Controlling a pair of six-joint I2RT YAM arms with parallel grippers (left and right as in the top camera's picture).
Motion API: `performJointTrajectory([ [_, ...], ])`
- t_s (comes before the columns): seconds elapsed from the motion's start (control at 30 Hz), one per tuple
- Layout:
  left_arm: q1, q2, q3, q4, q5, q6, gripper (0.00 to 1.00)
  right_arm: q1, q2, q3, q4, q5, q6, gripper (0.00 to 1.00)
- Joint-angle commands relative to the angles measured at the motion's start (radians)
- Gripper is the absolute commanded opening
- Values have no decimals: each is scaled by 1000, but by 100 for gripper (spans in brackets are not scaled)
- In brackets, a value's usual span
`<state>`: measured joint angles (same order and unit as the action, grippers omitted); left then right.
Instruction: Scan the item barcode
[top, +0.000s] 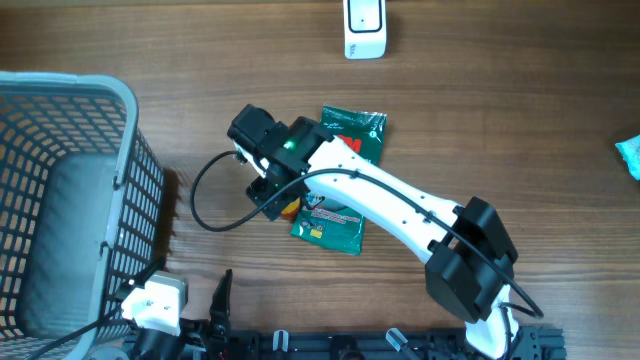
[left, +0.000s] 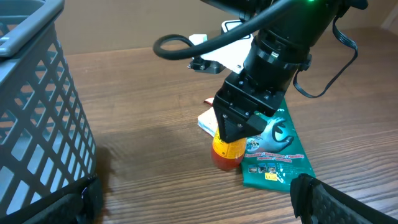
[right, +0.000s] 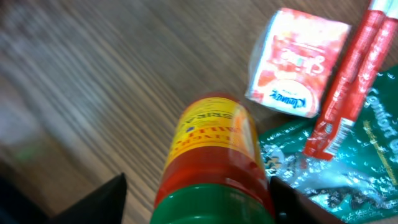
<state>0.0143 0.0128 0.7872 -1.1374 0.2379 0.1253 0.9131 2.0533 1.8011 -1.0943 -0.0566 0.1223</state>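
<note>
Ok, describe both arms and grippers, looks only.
Right arm: white tubular links, black joint housings, a green light at the wrist and a black cable looping beside it. Right gripper: black and blocky. Left gripper: black fingers, with a white housing behind.

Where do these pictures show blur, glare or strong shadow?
Right wrist view: motion blur smears the table at left and softens the label of the bottle; glare whitens the foil of the green packet. Overhead view: sharp, with the basket casting a shadow on the table beside it. Left wrist view: mostly sharp, evenly lit.
</note>
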Motion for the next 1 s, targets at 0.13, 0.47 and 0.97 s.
performJointTrajectory([
  [0.13,5,-8,2,3,16,0,100,-8,21,10,-13,83,106,52],
  [0.47,5,-8,2,3,16,0,100,-79,-43,65,-55,79,267,43],
  [0.97,5,-8,2,3,16,0,100,-524,-277,75,-238,217,617,44],
])
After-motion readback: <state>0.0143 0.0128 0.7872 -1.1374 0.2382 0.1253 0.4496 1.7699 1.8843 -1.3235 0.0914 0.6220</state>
